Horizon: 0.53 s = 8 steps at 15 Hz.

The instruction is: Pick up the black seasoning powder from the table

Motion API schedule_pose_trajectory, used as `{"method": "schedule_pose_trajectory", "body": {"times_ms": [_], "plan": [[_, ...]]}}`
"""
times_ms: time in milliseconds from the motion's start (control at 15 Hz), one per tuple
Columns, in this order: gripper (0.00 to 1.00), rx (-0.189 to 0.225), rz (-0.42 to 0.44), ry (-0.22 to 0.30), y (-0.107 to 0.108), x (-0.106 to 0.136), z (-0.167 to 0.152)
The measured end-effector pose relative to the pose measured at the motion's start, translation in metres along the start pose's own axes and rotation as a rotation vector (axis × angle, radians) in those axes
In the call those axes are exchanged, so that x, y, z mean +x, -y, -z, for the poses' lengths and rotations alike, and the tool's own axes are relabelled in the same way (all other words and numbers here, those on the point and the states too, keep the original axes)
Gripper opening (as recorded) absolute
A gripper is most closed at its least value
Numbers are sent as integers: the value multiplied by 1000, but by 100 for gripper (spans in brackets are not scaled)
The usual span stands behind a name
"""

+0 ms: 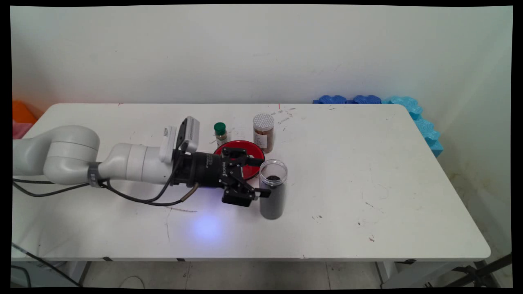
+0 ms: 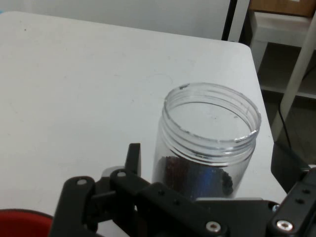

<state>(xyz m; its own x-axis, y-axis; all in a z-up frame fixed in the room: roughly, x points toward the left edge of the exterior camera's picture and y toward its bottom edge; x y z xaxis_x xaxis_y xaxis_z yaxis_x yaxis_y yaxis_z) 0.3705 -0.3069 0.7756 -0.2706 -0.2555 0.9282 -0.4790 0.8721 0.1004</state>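
A clear, lidless jar (image 1: 273, 190) with dark grains at its bottom stands near the table's middle. My gripper (image 1: 261, 177) lies level just left of it, open, with the jar's near side at the mouth of the spread fingers. In the hand view the jar (image 2: 207, 143) stands right ahead, and a gap shows between its wall and the left finger (image 2: 133, 158). A red plate (image 1: 253, 150) lies partly under the hand, and its edge shows at the hand view's lower left as a red rim (image 2: 19, 222).
Behind the plate stand a small green-capped bottle (image 1: 220, 132) and a brown spice jar (image 1: 263, 132) with a pale perforated lid. Blue foam pieces (image 1: 425, 122) line the table's far right corner. An orange object (image 1: 22, 112) sits beyond the left edge.
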Motion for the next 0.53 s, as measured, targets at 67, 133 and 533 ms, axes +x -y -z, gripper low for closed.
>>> {"method": "schedule_pose_trajectory", "body": {"times_ms": [67, 133, 533], "plan": [[100, -1, -1, 0, 0, 0, -2], [100, -1, -3, 1, 0, -1, -4], [100, 0, -13, -3, 1, -2, -13]]}}
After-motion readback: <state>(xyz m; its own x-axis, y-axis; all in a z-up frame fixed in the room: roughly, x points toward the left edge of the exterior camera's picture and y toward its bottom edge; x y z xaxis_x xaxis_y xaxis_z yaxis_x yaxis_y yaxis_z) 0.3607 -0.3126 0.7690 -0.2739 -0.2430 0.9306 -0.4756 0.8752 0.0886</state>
